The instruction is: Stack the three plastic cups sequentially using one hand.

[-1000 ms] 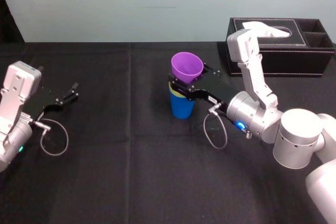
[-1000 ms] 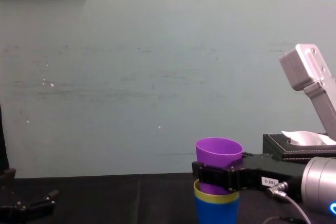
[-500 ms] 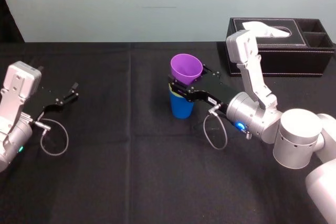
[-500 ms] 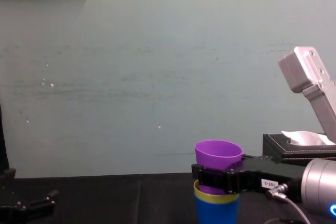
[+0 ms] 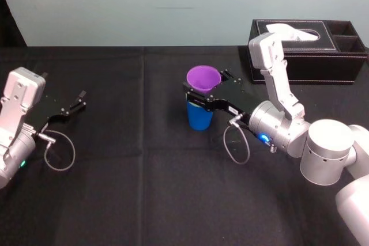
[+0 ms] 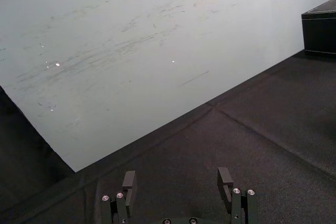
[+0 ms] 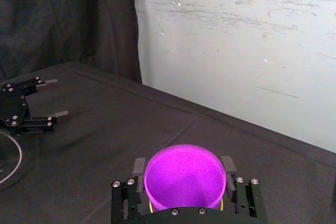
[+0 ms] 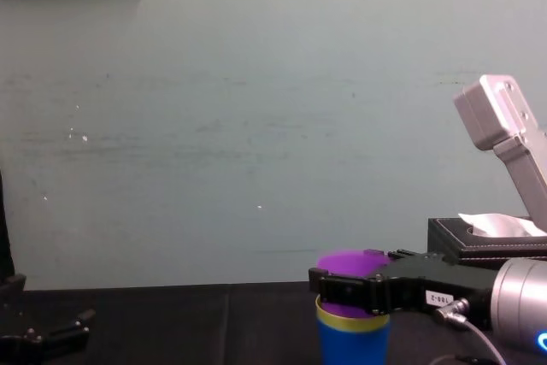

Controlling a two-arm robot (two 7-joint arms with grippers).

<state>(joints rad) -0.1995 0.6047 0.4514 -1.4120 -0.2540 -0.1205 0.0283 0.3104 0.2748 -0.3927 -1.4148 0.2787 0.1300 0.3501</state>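
The blue cup stands upright at the middle of the black table. A yellow-green cup sits nested in it, showing as a thin rim. The purple cup is only partway inside that stack, with its upper part above the rim. My right gripper straddles the purple cup just below its rim, open, with its fingers close beside the cup wall. From the chest view the right gripper reaches in from the right over the stack. My left gripper is parked open at the far left, holding nothing.
A black tissue box stands at the back right, behind my right arm. A pale wall runs along the table's far edge. Open black tabletop lies between the stack and the left gripper.
The purple cup has dropped partway down into the yellow-green and blue cups. The right gripper's jaws have spread a little and stayed in place. The left arm has not moved.
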